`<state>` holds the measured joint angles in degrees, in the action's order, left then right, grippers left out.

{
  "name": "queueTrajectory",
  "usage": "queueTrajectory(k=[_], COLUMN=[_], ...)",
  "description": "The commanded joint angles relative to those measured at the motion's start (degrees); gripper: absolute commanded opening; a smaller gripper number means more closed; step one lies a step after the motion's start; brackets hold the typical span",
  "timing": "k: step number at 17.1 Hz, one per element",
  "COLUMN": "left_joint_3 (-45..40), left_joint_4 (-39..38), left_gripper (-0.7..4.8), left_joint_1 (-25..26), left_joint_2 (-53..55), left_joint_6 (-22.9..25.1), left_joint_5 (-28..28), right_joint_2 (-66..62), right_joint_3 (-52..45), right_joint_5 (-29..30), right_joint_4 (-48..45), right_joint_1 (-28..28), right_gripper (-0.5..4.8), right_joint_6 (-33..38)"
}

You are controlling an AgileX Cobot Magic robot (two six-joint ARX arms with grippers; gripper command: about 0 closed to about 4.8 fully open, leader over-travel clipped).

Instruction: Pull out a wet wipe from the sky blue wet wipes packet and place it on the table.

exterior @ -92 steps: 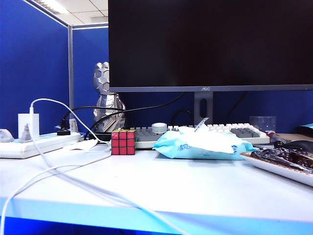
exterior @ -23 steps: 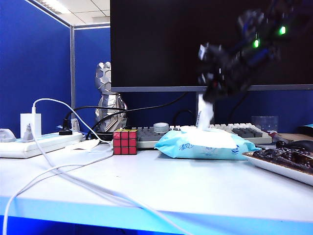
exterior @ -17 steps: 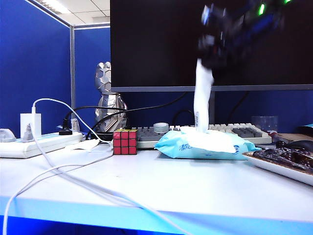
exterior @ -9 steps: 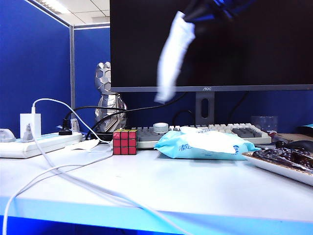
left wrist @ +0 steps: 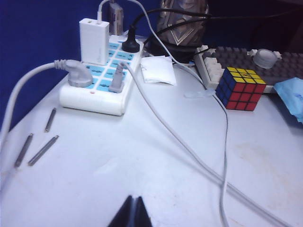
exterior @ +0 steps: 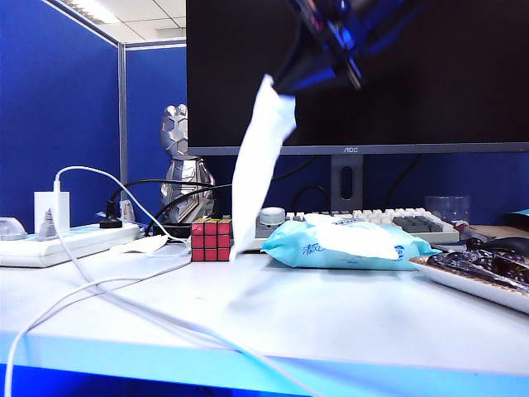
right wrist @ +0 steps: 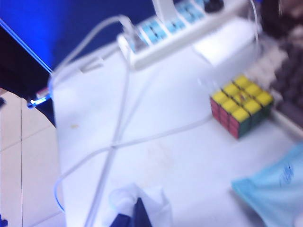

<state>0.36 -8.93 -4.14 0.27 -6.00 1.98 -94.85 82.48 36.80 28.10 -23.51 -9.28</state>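
The white wet wipe (exterior: pixel 254 161) hangs limp in the air, its lower end level with the Rubik's cube (exterior: pixel 209 241), left of the sky blue wet wipes packet (exterior: pixel 345 243). My right gripper (exterior: pixel 285 83) is shut on the wipe's top end, high in front of the monitor. In the right wrist view the wipe (right wrist: pixel 154 204) bunches around the shut right gripper (right wrist: pixel 138 210), above the table (right wrist: pixel 170 161). The packet's corner (right wrist: pixel 274 189) shows there too. My left gripper (left wrist: pixel 133 208) is shut and holds nothing, low over the table (left wrist: pixel 118 161), apart from the packet.
A power strip (exterior: pixel 62 242) with white cables (exterior: pixel 124 302) lies at the left. A keyboard (exterior: pixel 388 220), a monitor (exterior: pixel 355 74) and a silver figure (exterior: pixel 183 165) stand behind. A tray (exterior: pixel 479 277) sits at the right. Small metal pins (left wrist: pixel 38 144) lie near the left gripper.
The right gripper pulled the wipe up out of the packet, then carried it left and slightly down; the wipe now hangs free of the packet. The left arm has not moved.
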Motion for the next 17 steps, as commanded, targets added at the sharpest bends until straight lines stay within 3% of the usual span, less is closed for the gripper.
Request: queueTrajectory(k=[1, 4, 7, 10, 11, 12, 13, 17], left_joint_3=[-0.1, -0.1, -0.1, -0.1, -0.1, -0.1, -0.1, -0.1], left_joint_4=[-0.6, -0.6, -0.6, -0.6, -0.6, -0.6, -0.6, -0.6], left_gripper=[-0.01, -0.01, -0.01, -0.01, -0.01, -0.01, -0.01, -0.01], left_joint_1=[0.0, 0.0, 0.0, 0.0, 0.0, 0.0, 0.0, 0.0], left_joint_2=[-0.2, -0.2, -0.2, -0.2, -0.2, -0.2, -0.2, -0.2], left_joint_6=[0.0, 0.0, 0.0, 0.0, 0.0, 0.0, 0.0, 0.0], left_joint_5=[0.2, 0.2, 0.2, 0.2, 0.2, 0.2, 0.2, 0.2], right_joint_2=[-1.6, -4.8, -6.7, -7.1, -7.1, -7.1, -7.1, -7.0], right_joint_3=[0.0, 0.0, 0.0, 0.0, 0.0, 0.0, 0.0, 0.2], right_joint_5=[-1.4, -1.7, -7.3, -8.4, -8.4, -7.8, -7.1, -3.2], right_joint_4=[2.1, 6.0, 8.8, 9.2, 9.2, 9.3, 9.3, 8.1], right_joint_1=[-0.5, -1.7, -2.6, -2.8, -2.8, -2.8, -2.8, -3.1], right_gripper=[-0.03, -0.03, -0.03, 0.03, 0.51, 1.82, 2.07, 2.11], right_joint_6=[-2.4, -4.8, -5.9, -6.3, -6.3, -6.3, -6.3, -6.2])
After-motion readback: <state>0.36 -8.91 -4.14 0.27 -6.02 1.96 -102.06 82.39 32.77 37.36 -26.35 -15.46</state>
